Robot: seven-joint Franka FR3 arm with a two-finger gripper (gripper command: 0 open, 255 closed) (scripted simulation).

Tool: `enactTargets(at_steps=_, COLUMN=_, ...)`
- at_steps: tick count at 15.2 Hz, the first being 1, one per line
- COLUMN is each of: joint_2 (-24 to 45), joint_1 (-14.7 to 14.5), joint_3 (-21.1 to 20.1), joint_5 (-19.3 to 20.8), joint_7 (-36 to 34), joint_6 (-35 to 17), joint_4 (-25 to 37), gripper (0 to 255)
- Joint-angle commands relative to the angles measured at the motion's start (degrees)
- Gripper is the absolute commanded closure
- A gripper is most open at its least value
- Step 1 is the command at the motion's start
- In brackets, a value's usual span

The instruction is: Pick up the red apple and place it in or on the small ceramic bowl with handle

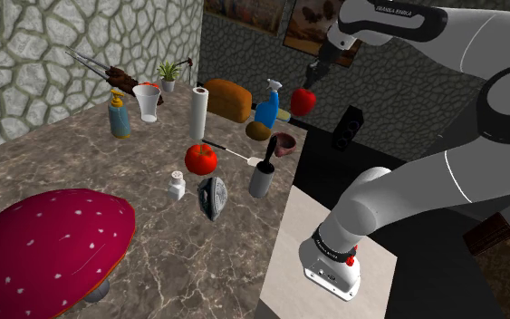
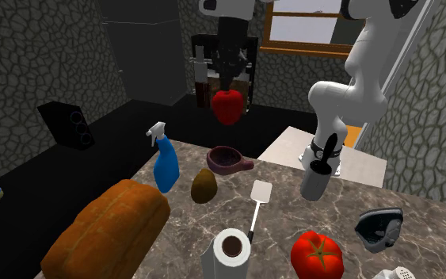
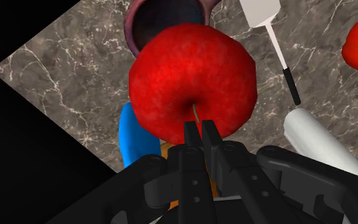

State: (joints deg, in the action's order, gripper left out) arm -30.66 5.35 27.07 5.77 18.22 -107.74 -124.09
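Where the black claw [image 2: 229, 83] hangs high over the marbled brown desk [image 2: 280, 226], its two fingers are pinched together on the thin stem of the round red apple [image 2: 228, 106], which dangles below them in the air. Beneath the apple, well apart from it, sits the small dark maroon bowl with a stubby handle [image 2: 227, 161], near the desk's edge. Just beside the bowl stand a blue spray bottle [image 2: 164, 162] and a brown egg-shaped lump [image 2: 204, 185]; a white spatula [image 2: 259, 194] lies on its other side.
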Motion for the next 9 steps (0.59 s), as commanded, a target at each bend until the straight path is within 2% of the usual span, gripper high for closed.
enactTargets(at_steps=1, joint_2=-0.12, joint_1=0.11, joint_3=0.18, joint_5=0.14, joint_7=0.06, joint_6=-1.46, joint_4=-1.56, gripper=255)
enactTargets(at_steps=9, joint_2=-0.20, joint_1=0.50, joint_3=1.13, joint_5=0.66, joint_7=0.54, joint_6=-7.51, joint_4=-7.69, gripper=255)
